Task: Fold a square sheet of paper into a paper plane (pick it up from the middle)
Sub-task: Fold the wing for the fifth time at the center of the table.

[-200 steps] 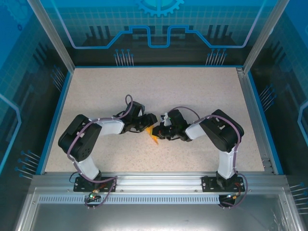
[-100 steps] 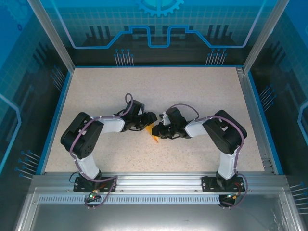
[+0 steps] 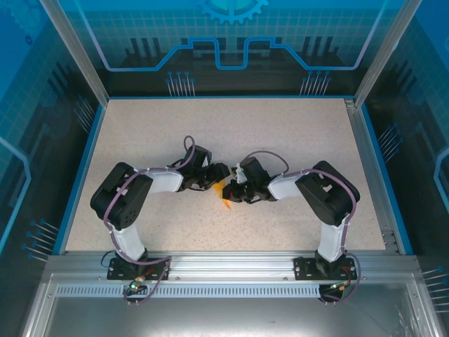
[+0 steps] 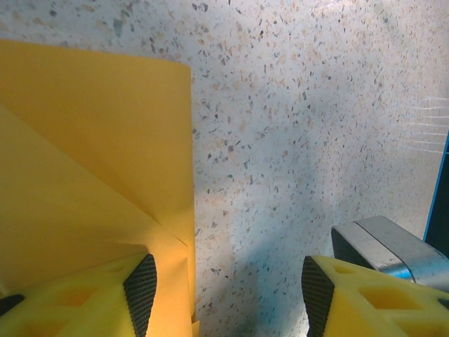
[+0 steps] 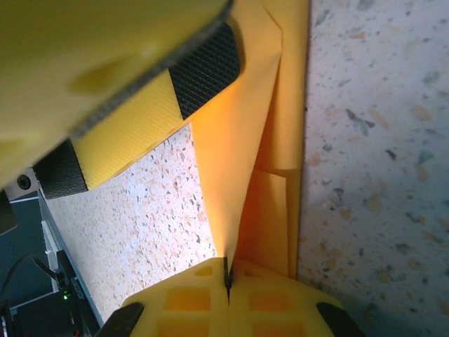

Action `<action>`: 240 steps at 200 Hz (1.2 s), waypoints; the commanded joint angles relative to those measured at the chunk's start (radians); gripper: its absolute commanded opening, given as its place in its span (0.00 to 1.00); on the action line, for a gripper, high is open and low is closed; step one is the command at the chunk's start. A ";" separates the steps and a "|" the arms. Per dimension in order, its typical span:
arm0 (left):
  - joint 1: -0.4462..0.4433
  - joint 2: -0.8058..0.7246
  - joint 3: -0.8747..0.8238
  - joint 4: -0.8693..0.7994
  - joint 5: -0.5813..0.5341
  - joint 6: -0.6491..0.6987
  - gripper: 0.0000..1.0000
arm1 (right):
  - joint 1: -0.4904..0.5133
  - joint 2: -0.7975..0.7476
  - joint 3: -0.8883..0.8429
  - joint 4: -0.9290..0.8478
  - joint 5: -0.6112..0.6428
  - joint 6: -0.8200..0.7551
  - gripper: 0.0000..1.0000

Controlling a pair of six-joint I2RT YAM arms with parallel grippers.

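The left tool point(image 4: 223, 291) stands with its jaws half spread and nothing between them. One of its pads point(image 4: 140, 286) sits over the edge of the sheet of paper point(image 4: 91, 154), and the other hangs over bare surface point(image 4: 295, 126) just beside that edge. If this tool presses unevenly or drags sideways, the sheet could skid and the next crease would likely run crooked.

Further right, the right tool point(image 5: 226, 281) is pinched closed on a thin raised flap of the sheet. A pull up or away while the left pad bears down on the sheet could tear the flap or open the folds already in it. If the pinch slips, the flap may spring back flat.

The sheet is partly folded, with a diagonal crease showing. It lies on the surface between the two tools, which meet over it. It reaches under the left tool's nearer finger and stops short of the far one. On the right, the flap rises straight into the closed fingertips, and the rest of the sheet lies flat just beyond them.
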 commanded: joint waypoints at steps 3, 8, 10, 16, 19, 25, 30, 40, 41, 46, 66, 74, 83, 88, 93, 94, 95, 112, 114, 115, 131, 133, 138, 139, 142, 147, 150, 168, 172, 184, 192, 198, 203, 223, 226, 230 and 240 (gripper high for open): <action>0.010 0.024 0.018 -0.022 0.010 0.042 0.60 | 0.005 0.010 -0.043 -0.018 0.023 0.019 0.05; 0.009 0.022 0.018 -0.024 0.009 0.044 0.60 | 0.006 0.007 -0.042 -0.017 0.015 0.017 0.06; 0.009 0.023 0.018 -0.025 0.009 0.045 0.60 | 0.007 0.007 -0.042 -0.017 0.013 0.014 0.07; 0.010 0.023 0.019 -0.028 0.008 0.047 0.60 | 0.010 -0.001 -0.039 -0.018 0.010 0.005 0.09; 0.011 0.023 0.019 -0.029 0.008 0.048 0.60 | 0.011 -0.005 -0.036 -0.024 0.012 -0.001 0.10; 0.012 0.023 0.019 -0.032 0.009 0.050 0.60 | 0.015 -0.016 -0.031 -0.042 0.019 -0.014 0.12; 0.012 0.022 0.020 -0.033 0.009 0.051 0.60 | 0.018 -0.027 -0.025 -0.058 0.027 -0.025 0.15; 0.014 0.022 0.021 -0.035 0.010 0.053 0.60 | 0.025 -0.044 -0.010 -0.108 0.055 -0.048 0.18; 0.014 0.022 0.020 -0.035 0.010 0.053 0.60 | 0.026 -0.045 -0.010 -0.113 0.058 -0.051 0.18; 0.014 0.022 0.021 -0.035 0.011 0.054 0.60 | 0.029 -0.051 0.000 -0.140 0.075 -0.061 0.19; 0.014 0.024 0.022 -0.033 0.012 0.053 0.60 | 0.041 -0.059 0.020 -0.193 0.109 -0.096 0.23; 0.014 0.025 0.022 -0.034 0.014 0.051 0.60 | 0.043 -0.057 0.029 -0.209 0.113 -0.106 0.24; 0.015 0.026 0.024 -0.032 0.015 0.051 0.60 | 0.046 -0.056 0.037 -0.226 0.127 -0.111 0.24; 0.014 0.027 0.024 -0.030 0.015 0.049 0.60 | 0.048 -0.057 0.036 -0.228 0.132 -0.113 0.25; 0.015 0.029 0.024 -0.031 0.016 0.049 0.60 | 0.049 -0.058 0.035 -0.228 0.136 -0.112 0.25; 0.015 0.029 0.025 -0.031 0.016 0.049 0.60 | 0.050 -0.059 0.036 -0.228 0.137 -0.113 0.25; 0.015 0.029 0.025 -0.031 0.016 0.048 0.60 | 0.051 -0.059 0.036 -0.229 0.138 -0.113 0.25; 0.016 0.028 0.024 -0.029 0.018 0.050 0.60 | 0.054 -0.062 0.042 -0.249 0.161 -0.119 0.26; 0.015 0.029 0.024 -0.029 0.019 0.050 0.60 | 0.054 -0.062 0.042 -0.251 0.165 -0.121 0.26; 0.015 0.029 0.024 -0.030 0.019 0.050 0.60 | 0.055 -0.063 0.042 -0.253 0.166 -0.121 0.26; 0.015 0.029 0.024 -0.029 0.020 0.049 0.60 | 0.057 -0.068 0.043 -0.263 0.182 -0.123 0.26; 0.015 0.030 0.023 -0.029 0.020 0.049 0.60 | 0.058 -0.071 0.043 -0.262 0.183 -0.122 0.26; 0.016 0.030 0.023 -0.029 0.020 0.051 0.60 | 0.060 -0.076 0.043 -0.264 0.188 -0.123 0.26; 0.016 0.030 0.024 -0.030 0.021 0.051 0.60 | 0.060 -0.078 0.043 -0.264 0.189 -0.123 0.26; 0.015 0.030 0.023 -0.031 0.022 0.051 0.60 | 0.060 -0.081 0.043 -0.267 0.192 -0.123 0.26; 0.016 0.030 0.023 -0.031 0.022 0.052 0.60 | 0.062 -0.083 0.044 -0.272 0.197 -0.123 0.27; 0.015 0.030 0.024 -0.030 0.024 0.053 0.60 | 0.062 -0.083 0.043 -0.276 0.198 -0.124 0.27; 0.015 0.032 0.024 -0.031 0.022 0.053 0.60 | 0.060 -0.065 0.043 -0.271 0.161 -0.128 0.27; 0.016 0.031 0.024 -0.029 0.023 0.051 0.60 | 0.060 -0.060 0.072 -0.275 0.164 -0.127 0.27; 0.016 0.036 0.027 -0.030 0.026 0.053 0.60 | 0.063 -0.062 0.066 -0.275 0.197 -0.115 0.27; 0.015 0.036 0.029 -0.030 0.028 0.052 0.60 | 0.060 -0.064 0.056 -0.259 0.197 -0.108 0.26; 0.016 0.036 0.028 -0.030 0.028 0.052 0.60 | 0.058 -0.060 0.055 -0.249 0.187 -0.104 0.24; 0.015 0.035 0.029 -0.029 0.028 0.052 0.60 | 0.055 -0.057 0.055 -0.244 0.180 -0.099 0.23; 0.016 0.039 0.033 -0.032 0.031 0.055 0.60 | 0.054 -0.048 0.029 -0.239 0.179 -0.083 0.21; 0.017 0.038 0.036 -0.034 0.032 0.057 0.60 | 0.053 -0.046 0.028 -0.241 0.179 -0.082 0.20; 0.015 0.040 0.037 -0.037 0.032 0.058 0.60 | 0.052 -0.044 0.026 -0.242 0.180 -0.081 0.20; 0.015 0.040 0.038 -0.039 0.032 0.060 0.60 | 0.048 -0.040 0.016 -0.228 0.171 -0.076 0.19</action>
